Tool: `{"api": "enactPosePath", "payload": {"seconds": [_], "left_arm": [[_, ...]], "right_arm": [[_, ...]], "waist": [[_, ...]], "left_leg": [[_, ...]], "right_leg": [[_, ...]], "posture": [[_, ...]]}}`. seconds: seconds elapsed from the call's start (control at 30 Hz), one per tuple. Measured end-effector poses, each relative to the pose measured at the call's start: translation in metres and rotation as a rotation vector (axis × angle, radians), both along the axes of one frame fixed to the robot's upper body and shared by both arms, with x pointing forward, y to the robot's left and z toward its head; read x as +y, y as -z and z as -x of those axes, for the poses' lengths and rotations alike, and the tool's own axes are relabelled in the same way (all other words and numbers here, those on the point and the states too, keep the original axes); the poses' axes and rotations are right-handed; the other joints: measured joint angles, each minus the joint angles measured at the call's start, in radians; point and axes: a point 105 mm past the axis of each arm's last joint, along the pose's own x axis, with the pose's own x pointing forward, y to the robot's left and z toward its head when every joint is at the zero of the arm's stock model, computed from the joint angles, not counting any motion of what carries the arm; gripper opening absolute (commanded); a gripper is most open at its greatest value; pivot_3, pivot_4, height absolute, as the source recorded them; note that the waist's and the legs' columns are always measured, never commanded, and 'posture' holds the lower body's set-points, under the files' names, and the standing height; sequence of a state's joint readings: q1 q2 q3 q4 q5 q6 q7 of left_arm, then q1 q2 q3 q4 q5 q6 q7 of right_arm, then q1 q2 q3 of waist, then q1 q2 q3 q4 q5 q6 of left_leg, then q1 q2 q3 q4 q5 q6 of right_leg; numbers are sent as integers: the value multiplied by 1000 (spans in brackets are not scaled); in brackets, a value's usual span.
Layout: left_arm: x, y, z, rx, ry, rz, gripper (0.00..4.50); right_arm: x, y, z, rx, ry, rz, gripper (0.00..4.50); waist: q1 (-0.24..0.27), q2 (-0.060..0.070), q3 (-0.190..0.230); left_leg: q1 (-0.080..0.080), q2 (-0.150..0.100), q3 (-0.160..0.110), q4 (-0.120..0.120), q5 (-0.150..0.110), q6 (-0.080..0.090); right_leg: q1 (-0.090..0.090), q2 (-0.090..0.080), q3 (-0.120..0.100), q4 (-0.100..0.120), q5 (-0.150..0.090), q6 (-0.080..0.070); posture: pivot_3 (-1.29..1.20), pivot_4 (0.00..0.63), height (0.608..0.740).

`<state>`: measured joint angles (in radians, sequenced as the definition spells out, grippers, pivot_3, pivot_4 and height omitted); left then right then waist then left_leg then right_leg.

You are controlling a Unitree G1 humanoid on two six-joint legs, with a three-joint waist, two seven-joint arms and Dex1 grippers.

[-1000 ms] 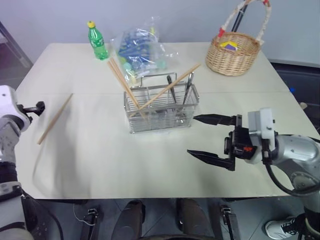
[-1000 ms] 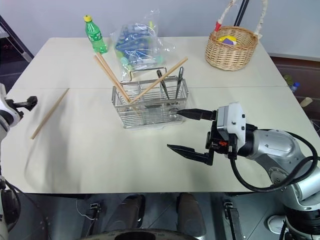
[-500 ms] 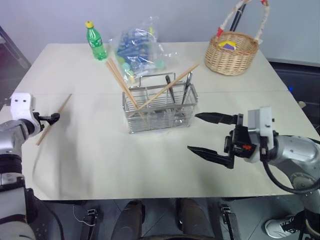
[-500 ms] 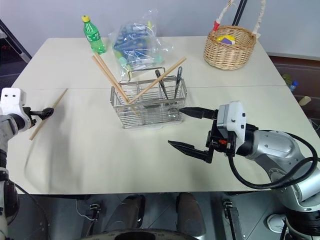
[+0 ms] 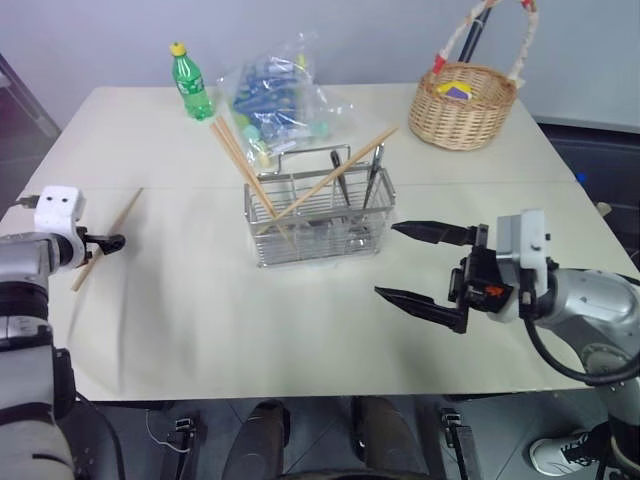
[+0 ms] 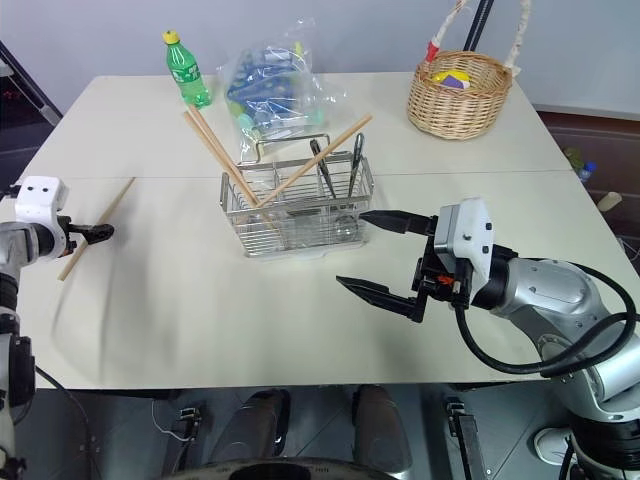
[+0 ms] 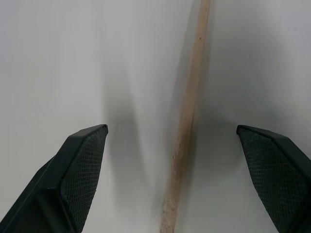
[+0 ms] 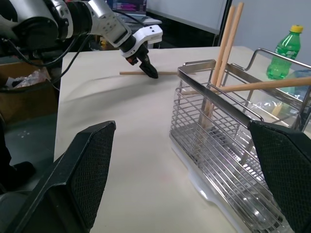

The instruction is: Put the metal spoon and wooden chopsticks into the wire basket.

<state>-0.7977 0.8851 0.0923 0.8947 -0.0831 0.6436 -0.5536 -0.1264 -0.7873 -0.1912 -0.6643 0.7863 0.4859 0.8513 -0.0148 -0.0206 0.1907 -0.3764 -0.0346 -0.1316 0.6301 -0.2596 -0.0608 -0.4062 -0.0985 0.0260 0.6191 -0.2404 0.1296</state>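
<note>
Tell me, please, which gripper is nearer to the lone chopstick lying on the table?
The left gripper: its open fingers straddle the lone chopstick on the table. The right gripper hovers open beyond the wire basket, far from it.

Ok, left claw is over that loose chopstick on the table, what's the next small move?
Probably ease the left claw straight down, then close. The wrist view shows the chopstick lying flat on the table between its open fingers, not yet gripped. The other chopsticks already stand in the wire basket.
</note>
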Motion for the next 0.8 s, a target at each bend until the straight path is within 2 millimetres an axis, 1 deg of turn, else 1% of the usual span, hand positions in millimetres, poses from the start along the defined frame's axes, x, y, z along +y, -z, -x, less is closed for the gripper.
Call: {"api": "enactPosePath", "payload": {"seconds": [0.17,0.27,0.37,0.4,0.43,0.47,0.5,0.53,0.8], "left_arm": [[-1,-7,-6,26,1,-14,4484],[0,-5,-4,49,-7,-12,3668],[3,-2,-2,67,-22,-8,2170],[4,-1,-2,72,-30,-5,1566],[4,0,-1,76,-36,-4,1162],[5,1,0,80,-39,-2,594],[5,2,0,83,-41,0,151],[5,2,1,83,-43,1,35],[6,3,1,83,-52,11,35]], "right_arm": [[0,-1,-2,-8,8,4,4500],[0,0,-3,-9,16,6,4500],[0,0,-3,-9,19,3,4500],[0,0,-3,-11,23,1,4500],[0,0,-4,-12,27,0,4500],[0,0,-4,-13,30,0,4500],[0,0,-4,-14,32,0,4500],[0,0,-5,-14,33,-1,4500],[-1,-2,-8,-18,44,-6,4500]], "waist": [[-1,0,0],[-3,0,0],[-2,0,0],[-1,0,0],[-2,0,0],[-2,0,0],[-1,0,0],[-1,0,0],[-2,0,0]], "left_leg": [[0,0,0,0,0,0],[0,0,0,0,0,0],[0,0,0,0,0,0],[0,0,0,0,0,0],[0,0,0,0,0,0],[0,0,0,0,0,0],[0,0,0,0,0,0],[0,0,0,0,0,0],[0,0,0,0,0,0]], "right_leg": [[0,0,0,0,0,0],[0,0,0,0,0,0],[0,0,0,0,0,0],[0,0,0,0,0,0],[0,0,0,0,0,0],[0,0,0,0,0,0],[0,0,0,0,0,0],[0,0,0,0,0,0],[0,0,0,1,0,0]], "posture": [[0,150,740],[0,150,740],[0,150,740],[0,150,740],[0,150,740],[0,150,740],[0,150,740],[0,150,740],[0,150,740]]}}
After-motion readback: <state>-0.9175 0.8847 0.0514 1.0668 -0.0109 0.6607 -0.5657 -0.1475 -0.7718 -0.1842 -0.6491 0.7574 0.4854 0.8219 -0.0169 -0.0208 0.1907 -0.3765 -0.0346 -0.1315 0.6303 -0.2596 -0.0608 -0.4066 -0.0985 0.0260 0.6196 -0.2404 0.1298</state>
